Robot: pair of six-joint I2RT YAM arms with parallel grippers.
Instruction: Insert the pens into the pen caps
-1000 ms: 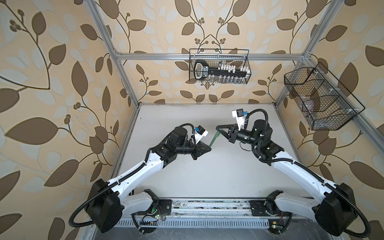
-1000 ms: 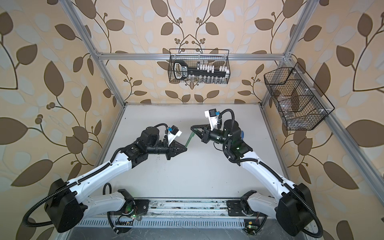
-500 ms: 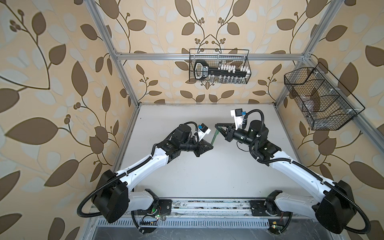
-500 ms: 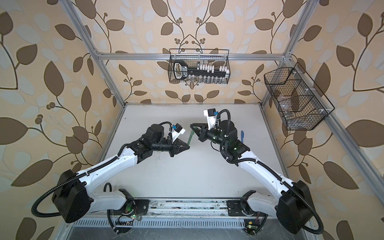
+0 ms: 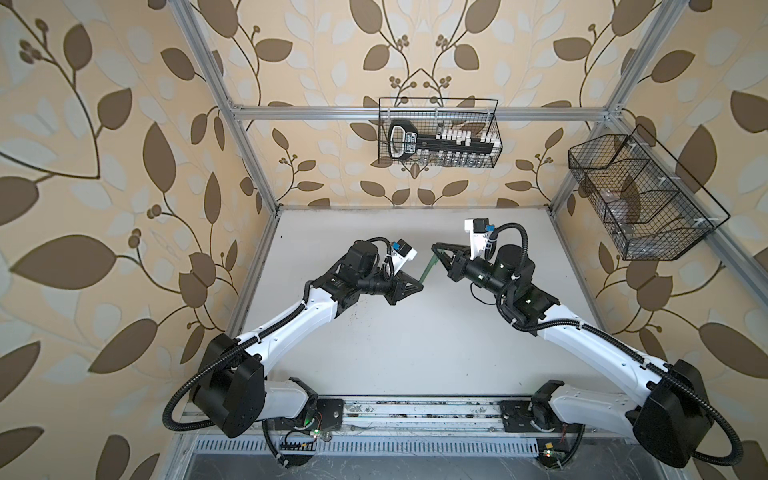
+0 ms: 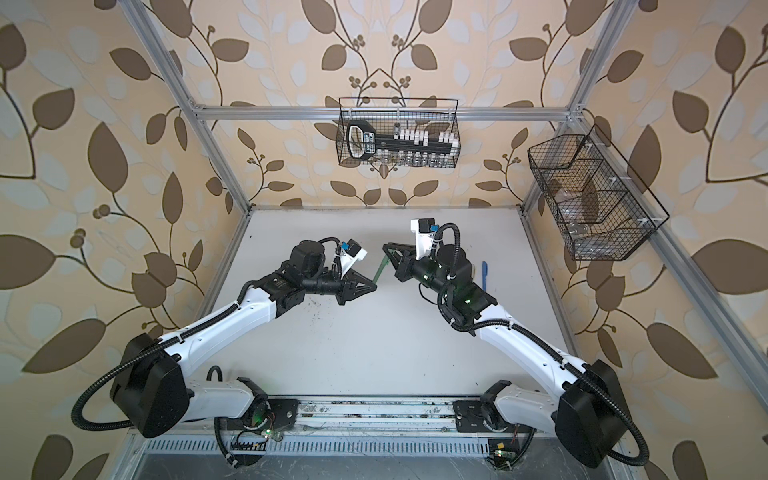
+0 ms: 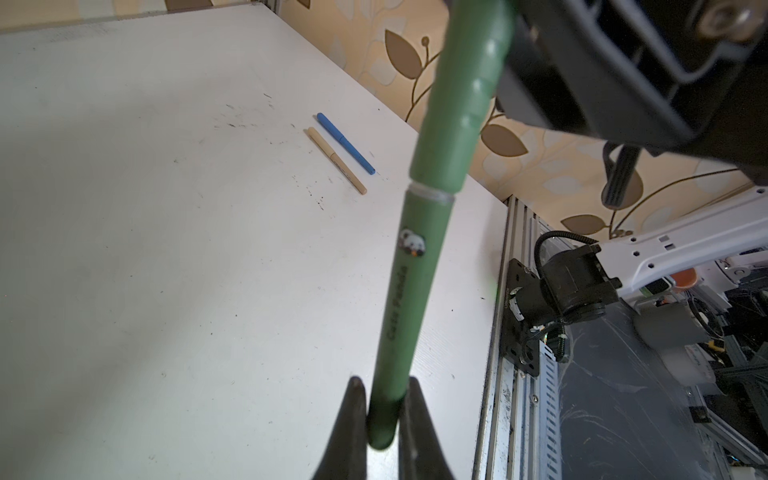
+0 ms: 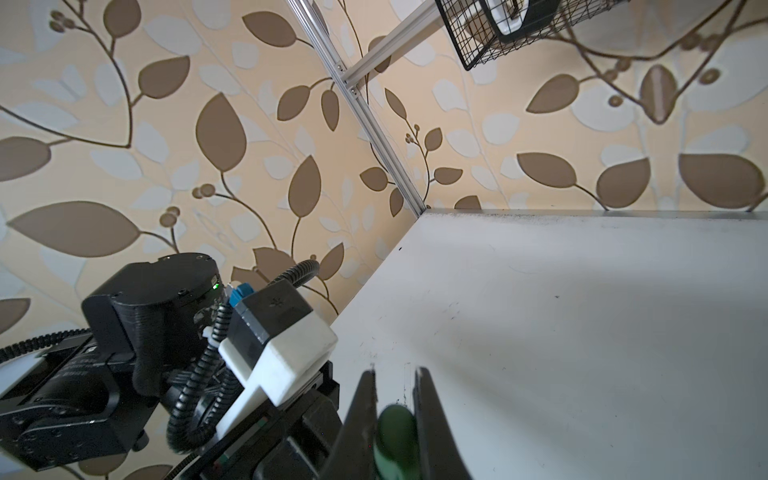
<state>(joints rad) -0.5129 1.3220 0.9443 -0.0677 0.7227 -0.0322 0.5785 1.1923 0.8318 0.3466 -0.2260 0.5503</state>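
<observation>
Gripping the green pen (image 7: pixel 409 299) by its tail end with the left claw (image 7: pixel 382 384), pinched tight on the barrel. Pinching the green cap (image 7: pixel 459 104) at the other end with the right claw (image 8: pixel 395 374), closed on it likewise (shown end-on in the right wrist view as a round green blob between the fingers). In the left wrist view, cap sitting over the pen's tip and butted against the barrel at a thin pale ring. Held clear of the worktop (image 5: pixel 415 345), slanting between the two claws in both top views.

Lying flat on the worktop, well apart from the green pen on the right claw's side: blue pen (image 7: pixel 345 143) and tan pen (image 7: pixel 336 160), side by side, nearly parallel, each with a seam partway along like a cap pushed on. In a top view, only the blue pen (image 6: pixel 484 272) in sight, just beside the right arm.

Hanging on the back wall beyond the green pen: back wire basket (image 5: pixel 436 99), carrying a black handled rack (image 5: pixel 440 143) with a row of white blocks, plus small pale bottle-like pieces beneath, too small to name. Hanging on the right-hand wall, farther from the green pen: side wire basket (image 5: pixel 648 249), split into compartments, with something faint and glassy inside, not identifiable.
</observation>
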